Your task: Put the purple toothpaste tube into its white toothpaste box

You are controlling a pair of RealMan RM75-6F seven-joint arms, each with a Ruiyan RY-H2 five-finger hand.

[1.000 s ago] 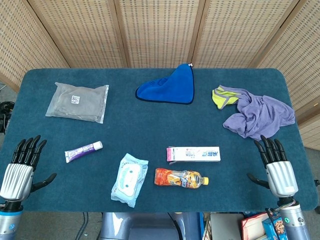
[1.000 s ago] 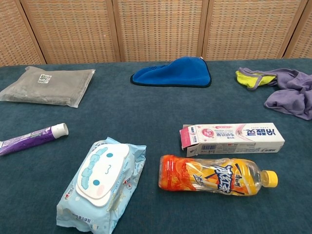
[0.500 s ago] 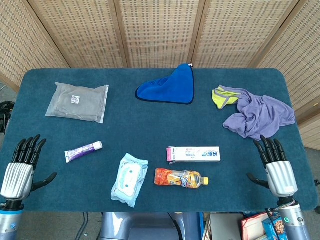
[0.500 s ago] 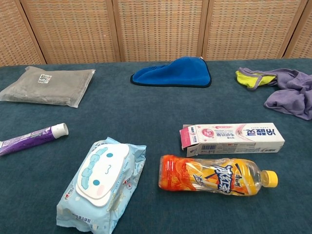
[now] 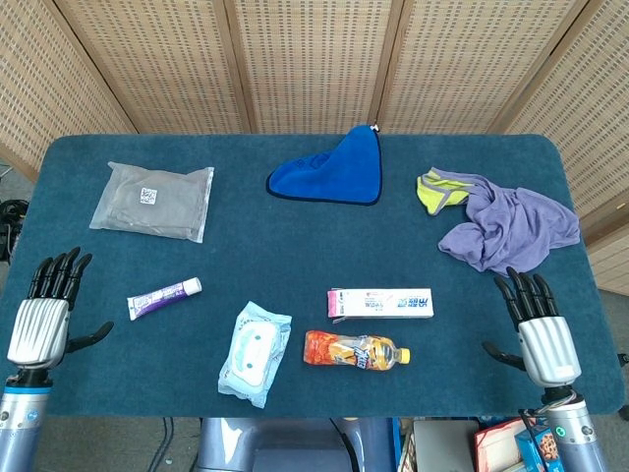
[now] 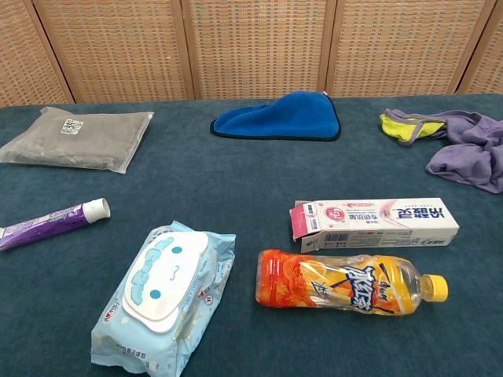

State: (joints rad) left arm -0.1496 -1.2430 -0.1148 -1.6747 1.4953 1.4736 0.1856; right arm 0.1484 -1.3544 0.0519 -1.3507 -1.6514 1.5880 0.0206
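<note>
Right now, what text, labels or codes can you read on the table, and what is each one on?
Box: colored print, upside down in the chest view, too blurred to read.
Bottle: large white characters, unreadable.
Grey pouch: QR-style code, no legible text.
Tube: print too small.
Wipes: cartoon face only.

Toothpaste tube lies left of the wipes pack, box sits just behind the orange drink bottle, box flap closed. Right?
Not quite: the box flap is open at its left end, as the chest view shows. The rest holds: the toothpaste tube lies left of the wipes pack, and the box sits just behind the orange drink bottle.
</note>
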